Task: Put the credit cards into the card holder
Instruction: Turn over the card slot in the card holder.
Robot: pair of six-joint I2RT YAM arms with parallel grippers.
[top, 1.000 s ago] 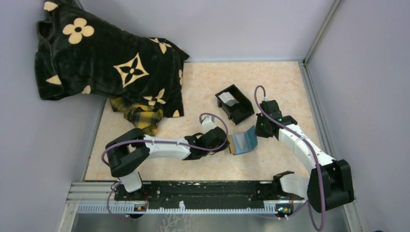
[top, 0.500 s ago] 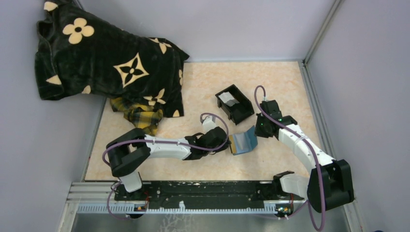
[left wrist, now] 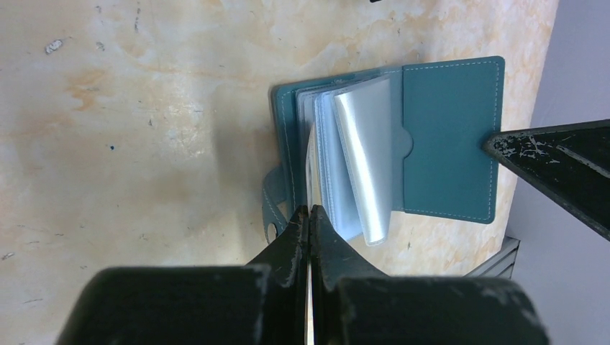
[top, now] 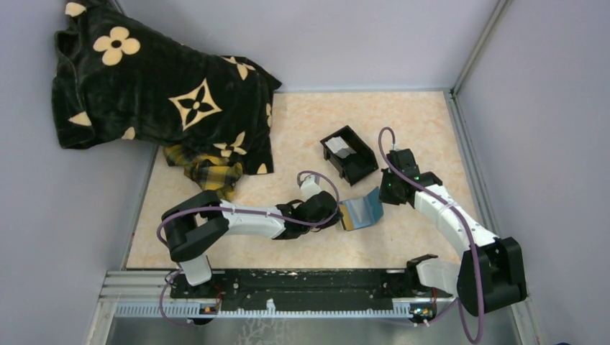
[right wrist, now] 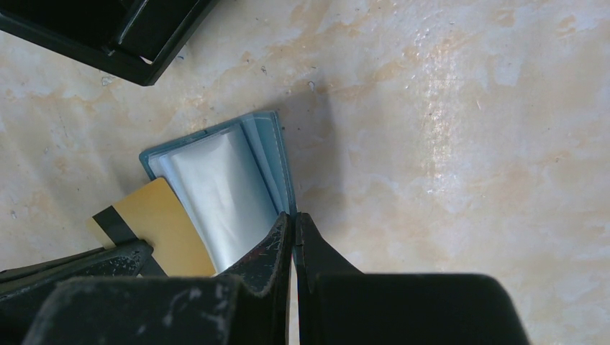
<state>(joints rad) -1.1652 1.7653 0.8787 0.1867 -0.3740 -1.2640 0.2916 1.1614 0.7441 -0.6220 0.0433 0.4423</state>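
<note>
The blue card holder (top: 365, 208) lies open on the table, its clear sleeves fanned out (left wrist: 360, 158). My right gripper (right wrist: 293, 215) is shut on the holder's blue cover (right wrist: 279, 154) and holds it open. My left gripper (left wrist: 310, 210) is shut on a tan credit card with a black stripe (right wrist: 155, 223). That card shows edge-on in the left wrist view, with its far end among the sleeves. More pale credit cards (top: 338, 148) lie in the black box (top: 357, 164) just behind the holder. The two grippers (top: 335, 219) (top: 383, 195) flank the holder.
A black blanket with cream flowers (top: 158, 93) and a yellow plaid cloth (top: 208, 172) cover the table's back left. Grey walls (top: 503, 108) close in the table on the right and behind. The black box corner (right wrist: 108, 36) is close to the right gripper.
My left gripper has barely moved, and the card has gone no further into the holder's sleeves. The right arm has stayed put on the cover.
</note>
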